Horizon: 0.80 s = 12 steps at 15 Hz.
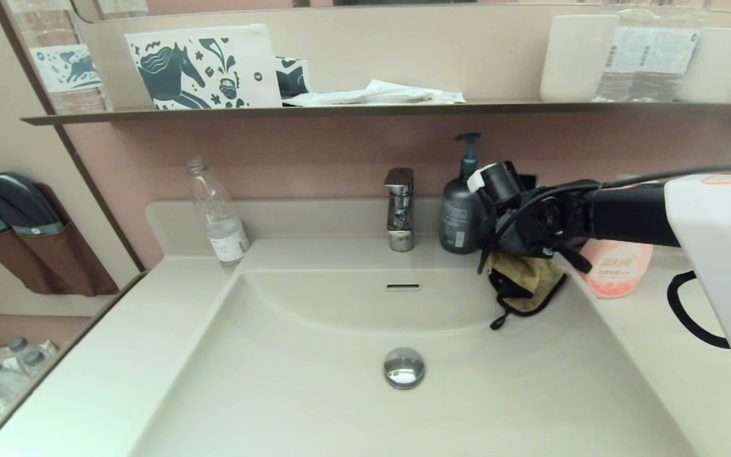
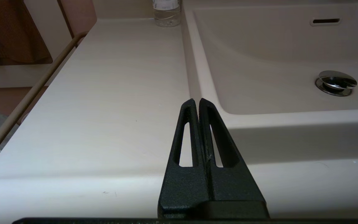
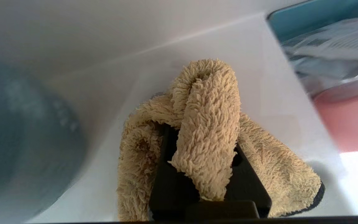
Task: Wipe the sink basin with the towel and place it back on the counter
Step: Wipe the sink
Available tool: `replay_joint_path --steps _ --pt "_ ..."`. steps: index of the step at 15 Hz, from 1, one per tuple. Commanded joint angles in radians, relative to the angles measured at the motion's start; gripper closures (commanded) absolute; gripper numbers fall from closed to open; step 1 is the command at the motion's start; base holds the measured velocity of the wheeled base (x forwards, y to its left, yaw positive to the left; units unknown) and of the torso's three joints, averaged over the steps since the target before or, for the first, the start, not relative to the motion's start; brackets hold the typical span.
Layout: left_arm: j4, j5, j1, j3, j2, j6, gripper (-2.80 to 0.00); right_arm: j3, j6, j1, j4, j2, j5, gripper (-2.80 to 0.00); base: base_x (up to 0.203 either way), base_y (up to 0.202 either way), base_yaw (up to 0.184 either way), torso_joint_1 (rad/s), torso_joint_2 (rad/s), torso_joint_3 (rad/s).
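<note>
Pinching the mustard towel (image 1: 526, 284) at the sink basin's (image 1: 315, 381) back right rim, the right gripper (image 1: 521, 270) hangs it beside the grey pump bottle (image 1: 460, 212) and pink soap bottle (image 1: 616, 266); seemingly close enough that a swing could topple either. Left gripper (image 2: 199, 104) parked, fingers together.

The towel (image 3: 210, 124) is shaggy mustard terry cloth with black edging. The basin (image 1: 315, 393) and surface (image 2: 110, 93) look smooth, glossy cream-white. The drain plug (image 1: 403, 367) and tap (image 1: 400, 209) are mirror-bright chrome. The left tool (image 2: 199, 101) is matt, grainy black plastic.
</note>
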Motion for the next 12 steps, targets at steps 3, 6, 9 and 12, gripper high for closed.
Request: replay_joint_path --steps 3,6,9,12 --pt "0.000 0.000 0.000 0.000 0.000 0.000 0.00 0.006 0.000 -0.034 0.017 -0.009 0.000 0.00 0.000 0.000 0.000 0.000 0.00 0.000" --pt "0.000 0.000 0.000 0.000 0.000 0.000 0.00 0.006 0.011 0.005 0.082 -0.042 0.007 0.00 0.000 0.000 0.000 0.000 0.00 0.000" --pt "0.000 0.000 0.000 0.000 0.000 0.000 0.00 0.006 0.075 0.065 0.164 -0.056 0.009 0.00 0.000 0.000 0.000 0.000 0.00 0.000" --pt "0.000 0.000 0.000 0.000 0.000 0.000 0.00 0.006 0.110 0.134 0.174 -0.057 0.031 0.00 0.000 0.000 0.000 0.000 0.00 0.000"
